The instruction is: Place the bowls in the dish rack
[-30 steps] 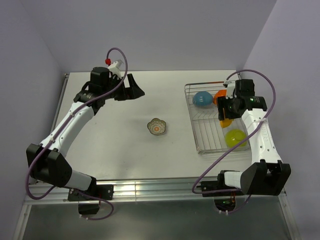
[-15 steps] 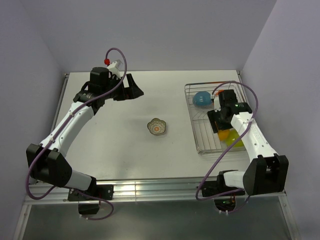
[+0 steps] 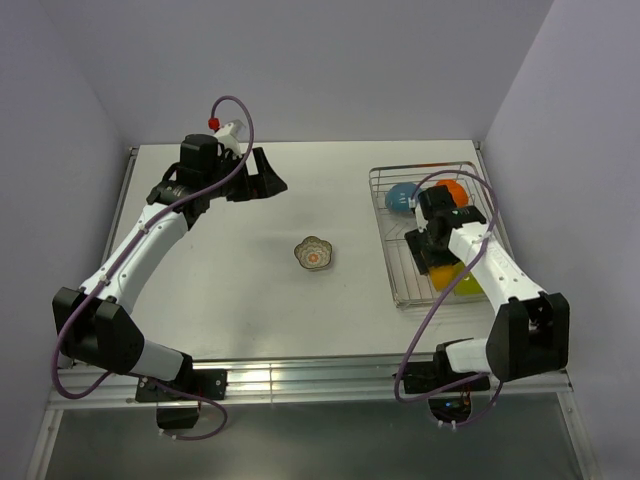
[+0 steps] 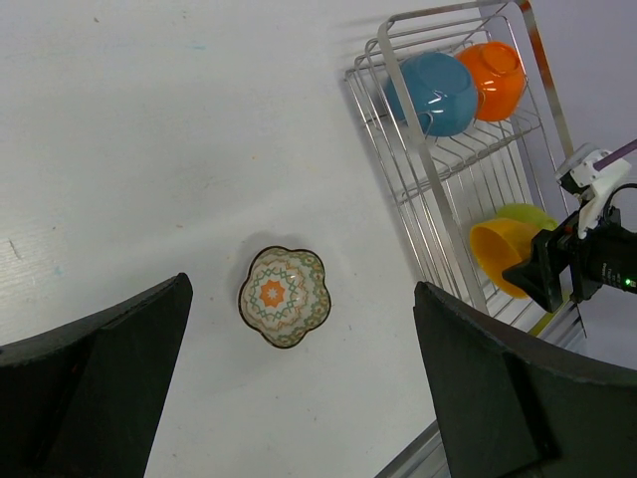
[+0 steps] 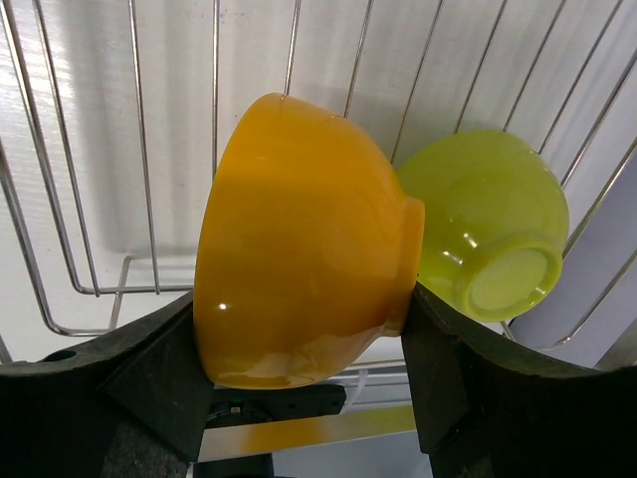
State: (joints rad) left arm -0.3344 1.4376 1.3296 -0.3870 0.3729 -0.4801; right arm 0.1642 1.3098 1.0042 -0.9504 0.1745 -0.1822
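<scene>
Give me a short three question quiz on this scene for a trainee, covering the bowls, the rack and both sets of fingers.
1. True or false: the floral dish is already inside the dish rack.
2. Which bowl do the right fingers grip? A blue, B yellow-orange, C lime-green.
3. Fill in: the left fingers are ____ (open or shut).
Key: 1 false; 2 B, the yellow-orange bowl; 3 open.

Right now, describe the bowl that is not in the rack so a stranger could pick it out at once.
Find the silver wire dish rack at the right of the white table. To its left, alone near the table's middle, sits the floral dish. It is smaller, with a scalloped rim and patterned inside, while the blue bowl and orange bowl in the rack are plain.
</scene>
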